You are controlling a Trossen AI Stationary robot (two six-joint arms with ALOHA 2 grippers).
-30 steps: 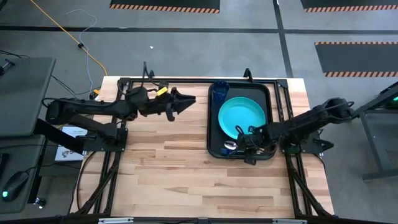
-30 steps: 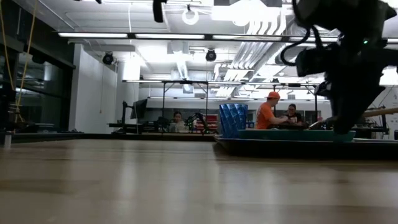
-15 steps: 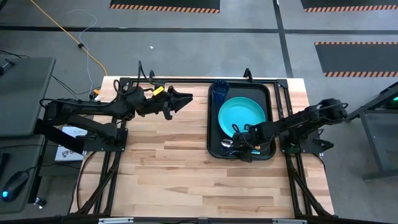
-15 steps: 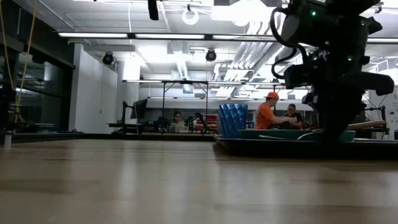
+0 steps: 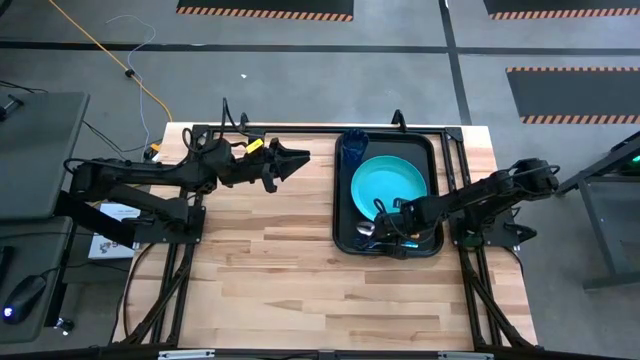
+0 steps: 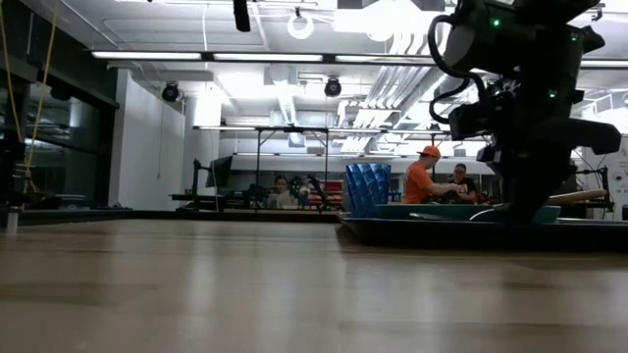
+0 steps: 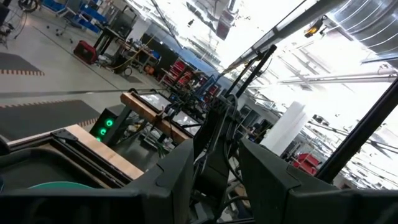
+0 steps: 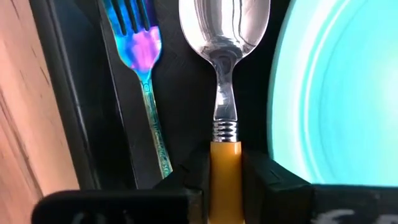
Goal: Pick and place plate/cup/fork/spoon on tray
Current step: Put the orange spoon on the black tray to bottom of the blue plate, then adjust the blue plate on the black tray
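Note:
The black tray (image 5: 345, 215) lies at the table's right. On it are the turquoise plate (image 5: 392, 185), the dark-blue cup (image 5: 352, 148) at its far left corner, and the blue fork (image 8: 144, 56) along its near left rim. The spoon (image 8: 225, 25), silver bowl and yellow handle, lies between the fork and the plate. My right gripper (image 5: 388, 238) stands over the tray's near edge, shut on the spoon. My left gripper (image 5: 303, 158) hovers over the table's far middle, narrowly open and empty. My right gripper pinches the spoon's yellow handle (image 8: 225, 167) between its two fingers, just behind the silver neck. The fingers come from above and lie across the handle. The spoon lies about level, low over the tray floor beside the plate; whether it rests there I cannot tell.
Bare wooden tabletop (image 5: 260, 260) spreads to the left of and nearer than the tray. Black frame rails (image 5: 175, 270) run along the table's sides. People (image 6: 430, 176) sit at benches in the room beyond the table.
My right gripper has gone a little toward the table's left edge and down with the spoon, which has come from tilted to about level over the tray; it then kept still. My left gripper has stayed about where it was.

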